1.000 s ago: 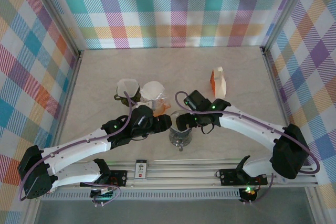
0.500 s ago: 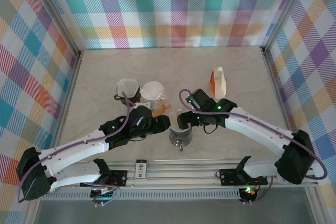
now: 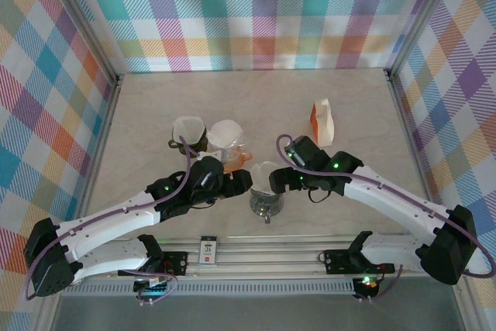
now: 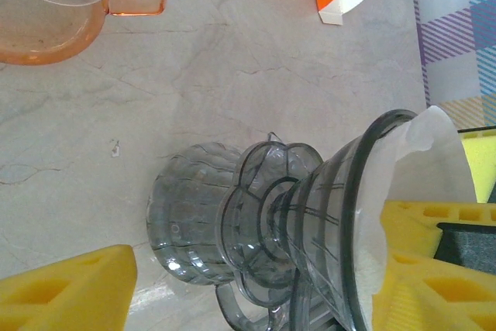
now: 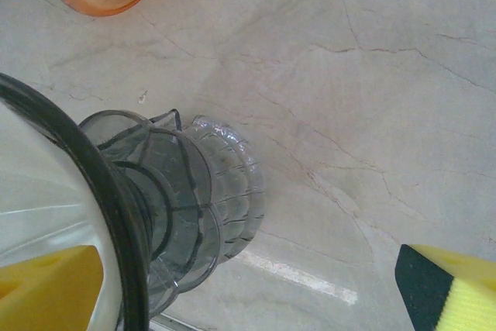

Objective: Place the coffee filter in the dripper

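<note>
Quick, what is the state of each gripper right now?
Left gripper: open, holding nothing.
Right gripper: open, holding nothing.

Both arms stretched inward, wrists nearly meeting at centre; left claw [image 3: 243, 181] jaws spread wide, right claw [image 3: 279, 181] jaws spread likewise.

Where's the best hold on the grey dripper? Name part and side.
Probably its small handle, jutting toward the arm bases: come from the near side, pinching across the loop. The cone of the grey dripper is wide and lined with the paper filter.
</note>
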